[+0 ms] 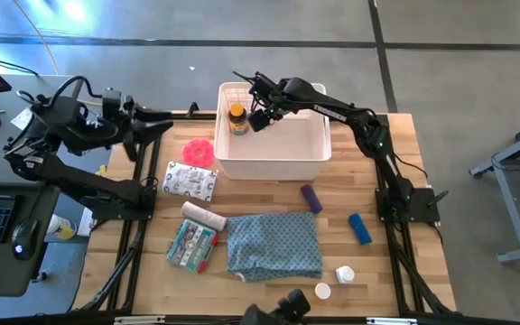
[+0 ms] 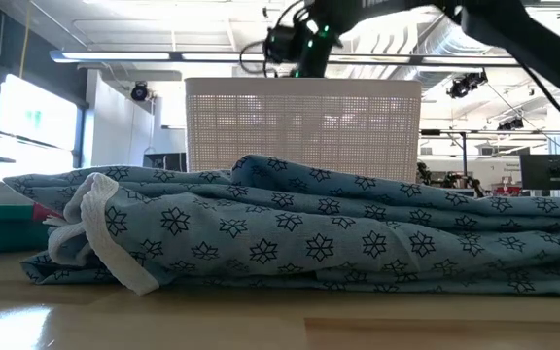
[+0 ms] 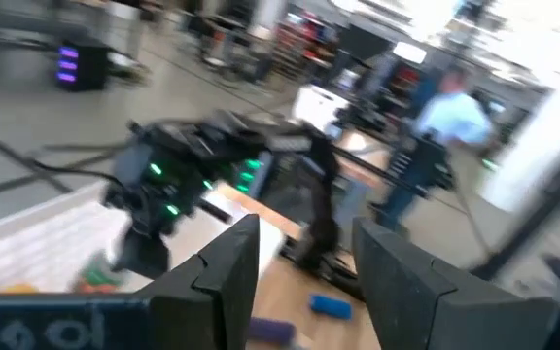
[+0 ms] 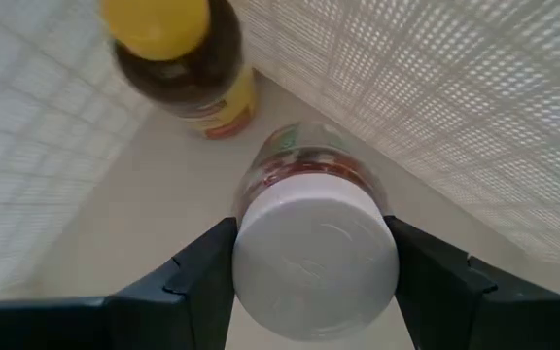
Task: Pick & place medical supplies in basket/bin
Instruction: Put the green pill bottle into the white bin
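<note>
Wooden slats make up the tabletop point(image 1: 269, 203), with a grey workshop floor around it and a person standing in the room beyond, seen from the left wrist. At the far edge stands the white basket point(image 1: 273, 167). The right gripper point(image 4: 304, 255) hangs inside it, near the far-left corner, and its two fingers are clamped on a white-capped pill bottle point(image 4: 316, 255) held cap-toward-the-camera above the basket floor. Just to the left of that gripper, against the latticed wall, an amber yellow-capped bottle point(image 4: 185, 60) already stands in the basket.

The step in hand looks like the placing of the pill bottle: it is over the basket but not yet let go. The next move calls for lowering it a little, keeping it clear of the amber bottle, then spreading the fingers and lifting straight out without catching the rim.

The left gripper point(image 3: 309, 262) waits off the tabletop's left side, fingers apart and holding nothing.

Outside the basket, on the tabletop, supplies are left to collect: a pink-red disc point(image 1: 199, 149), a printed packet point(image 1: 190, 181), a bandage roll point(image 1: 203, 215), a purple tube point(image 1: 311, 198), a blue tube point(image 1: 359, 228), small white bottles point(image 1: 344, 273) and a green box point(image 1: 190, 246), all around a patterned cloth point(image 1: 275, 245).
</note>
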### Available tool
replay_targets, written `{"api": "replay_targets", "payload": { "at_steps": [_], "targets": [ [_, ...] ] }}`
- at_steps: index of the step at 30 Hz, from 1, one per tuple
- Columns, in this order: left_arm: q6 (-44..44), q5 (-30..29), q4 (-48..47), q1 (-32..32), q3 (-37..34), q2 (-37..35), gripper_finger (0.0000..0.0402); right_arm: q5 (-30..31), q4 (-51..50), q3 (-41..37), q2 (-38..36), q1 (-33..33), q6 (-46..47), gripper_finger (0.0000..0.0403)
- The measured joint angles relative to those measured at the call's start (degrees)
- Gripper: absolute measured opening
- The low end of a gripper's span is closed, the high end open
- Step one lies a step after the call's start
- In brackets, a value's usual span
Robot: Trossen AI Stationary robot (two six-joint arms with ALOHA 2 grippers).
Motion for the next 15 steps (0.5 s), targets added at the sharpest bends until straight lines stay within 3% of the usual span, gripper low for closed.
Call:
{"api": "replay_targets", "payload": {
  "at_steps": [5, 15],
  "targets": [
    [-0.42, -7.67, 0.69, 0.00, 0.00, 0.60, 0.0200, -1.22, 2.73, -0.01, 2.64, -1.81, -0.33, 0.0234],
    [-2.25, -13.32, 0.41, 0.00, 0.00, 0.60, 0.0200, -7.43, 5.41, -0.01, 5.45, -3.19, -2.54, 0.0243]
  ]
}}
